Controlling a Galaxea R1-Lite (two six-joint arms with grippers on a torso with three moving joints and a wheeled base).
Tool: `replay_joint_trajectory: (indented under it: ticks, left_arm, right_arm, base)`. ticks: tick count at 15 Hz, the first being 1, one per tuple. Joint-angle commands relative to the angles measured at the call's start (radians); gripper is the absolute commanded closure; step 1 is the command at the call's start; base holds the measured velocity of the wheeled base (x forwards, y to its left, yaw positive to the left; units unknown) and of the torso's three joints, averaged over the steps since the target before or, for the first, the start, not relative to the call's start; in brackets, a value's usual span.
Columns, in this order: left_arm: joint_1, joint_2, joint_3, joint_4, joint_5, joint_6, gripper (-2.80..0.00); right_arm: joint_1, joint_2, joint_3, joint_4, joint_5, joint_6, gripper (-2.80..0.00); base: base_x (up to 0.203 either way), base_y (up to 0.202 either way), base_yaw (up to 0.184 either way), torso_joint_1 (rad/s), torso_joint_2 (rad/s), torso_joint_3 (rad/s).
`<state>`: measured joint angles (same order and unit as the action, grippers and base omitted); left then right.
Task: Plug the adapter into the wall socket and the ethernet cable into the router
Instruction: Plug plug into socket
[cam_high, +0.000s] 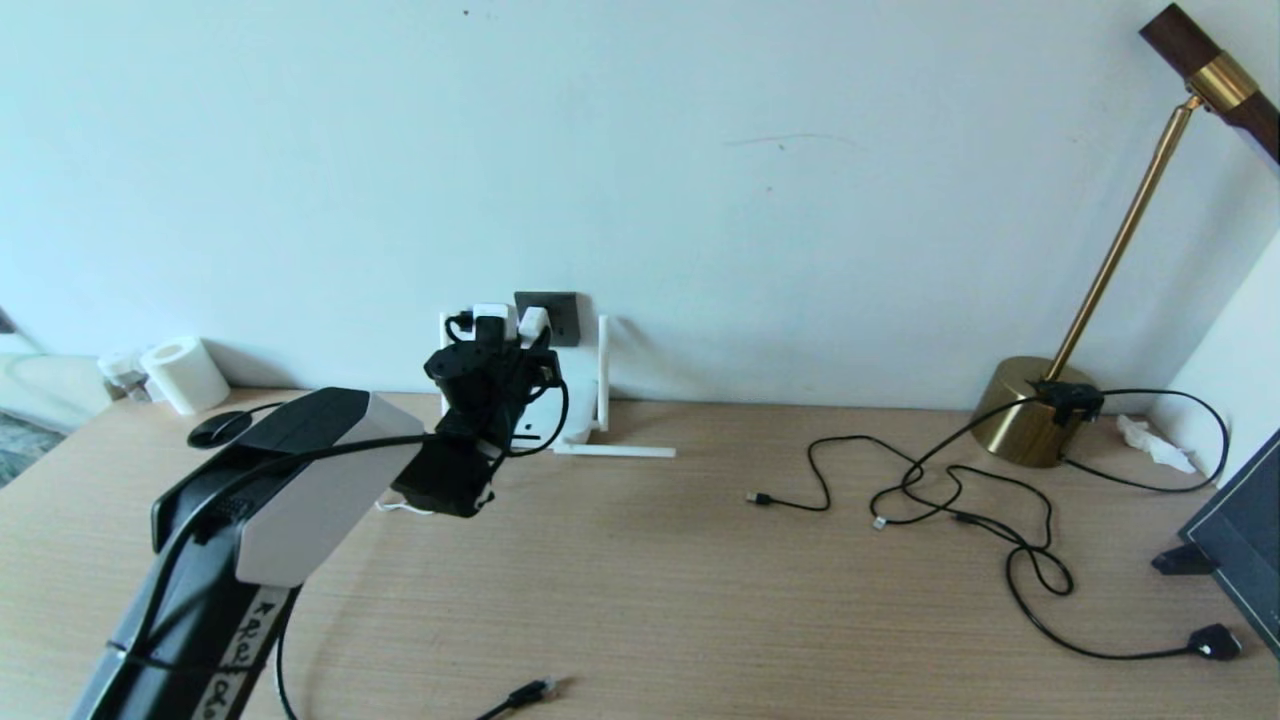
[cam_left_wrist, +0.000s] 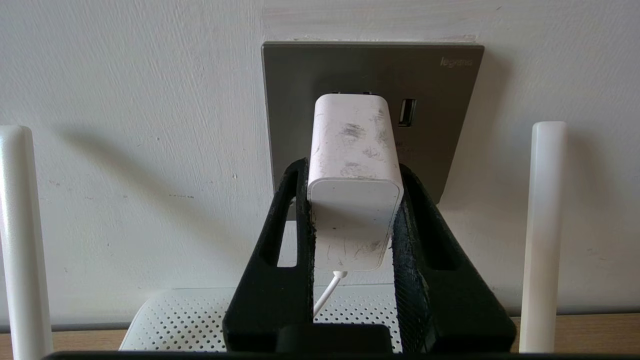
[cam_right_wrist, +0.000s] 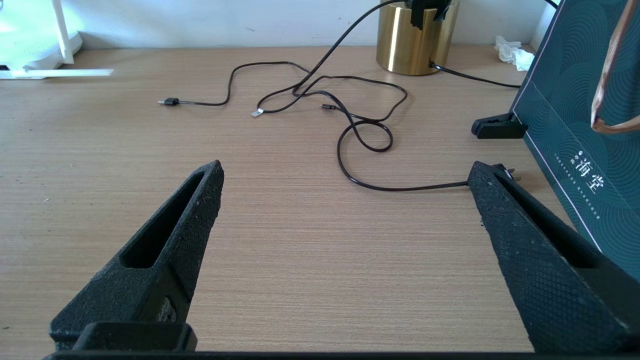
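Note:
My left gripper (cam_left_wrist: 351, 168) is shut on the adapter (cam_left_wrist: 352, 165), a white rounded block whose thin white cord hangs down. The adapter's front end is up against the dark grey wall socket (cam_left_wrist: 435, 100); how deep its pins sit is hidden. In the head view the adapter (cam_high: 533, 322) is at the wall socket (cam_high: 556, 312), above the router (cam_high: 572, 420). The white perforated router (cam_left_wrist: 190, 320) lies just below, with upright antennas (cam_left_wrist: 545, 235) on each side. The ethernet cable (cam_high: 528, 691) lies loose at the table's near edge. My right gripper (cam_right_wrist: 347, 170) hovers open over bare wood.
Thin black cords (cam_high: 950, 490) snake across the right half of the table to a brass lamp (cam_high: 1030, 420). A flat black plug (cam_high: 1215, 640) lies beside a dark green board (cam_high: 1245, 530). A paper roll (cam_high: 185, 375) stands at the far left. One antenna (cam_high: 615, 451) lies flat.

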<state>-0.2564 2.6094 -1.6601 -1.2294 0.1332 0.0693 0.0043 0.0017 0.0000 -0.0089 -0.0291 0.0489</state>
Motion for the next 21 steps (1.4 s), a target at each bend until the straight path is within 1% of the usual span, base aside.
replay_joint_trajectory:
  ticks: [1,10,21]
  left_arm:
    - [0.000,0.013,-0.019,-0.001,0.000,0.000,0.00]
    - [0.000,0.033,-0.076,0.031,0.002,0.000,0.00]
    - [0.000,0.034,-0.088,0.042,0.002,0.000,0.00]
  right_arm:
    - [0.000,0.000,0.000,0.000,0.000,0.000,-2.80]
    - [0.000,0.000,0.000,0.000,0.000,0.000,-2.80]
    - [0.000,0.000,0.000,0.000,0.000,0.000,-2.80]
  base:
    - [0.000,0.000,0.000,0.000,0.00,0.000]
    - [0.000,0.000,0.000,0.000,0.00,0.000]
    - [0.000,0.000,0.000,0.000,0.00,0.000]
